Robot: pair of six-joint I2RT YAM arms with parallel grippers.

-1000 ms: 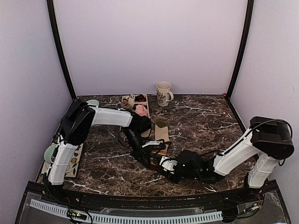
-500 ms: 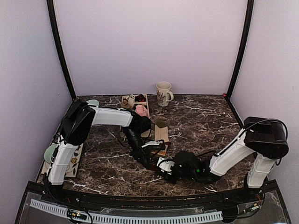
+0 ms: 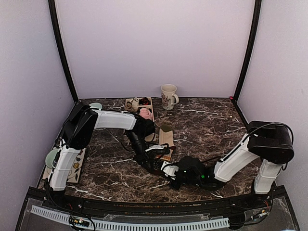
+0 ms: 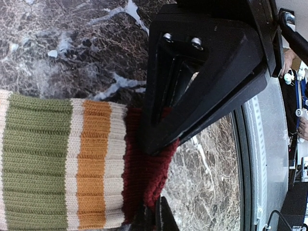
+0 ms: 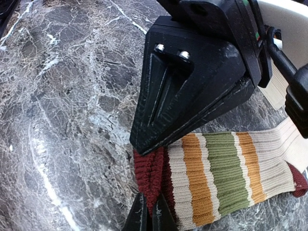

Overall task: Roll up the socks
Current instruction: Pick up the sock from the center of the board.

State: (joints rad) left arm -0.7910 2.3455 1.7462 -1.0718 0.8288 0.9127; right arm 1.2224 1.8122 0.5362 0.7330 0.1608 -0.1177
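A striped sock with green, orange and cream bands lies flat on the marble table; in the top view it shows only partly between the two arms. My left gripper is shut on the sock's maroon cuff. In the right wrist view the same sock stretches away to the right. My right gripper pinches the same maroon cuff, which bunches into ridges between its fingers. In the top view both grippers, left and right, meet near the table's front centre.
The striped sock's beige foot lies just behind the grippers. A wooden tray with a pink bundle stands at the back, and a mug beside it. A green plate and a board sit at the left edge.
My right gripper has slid left to the sock's maroon cuff and shut on it. The left gripper has kept its grip and its place.
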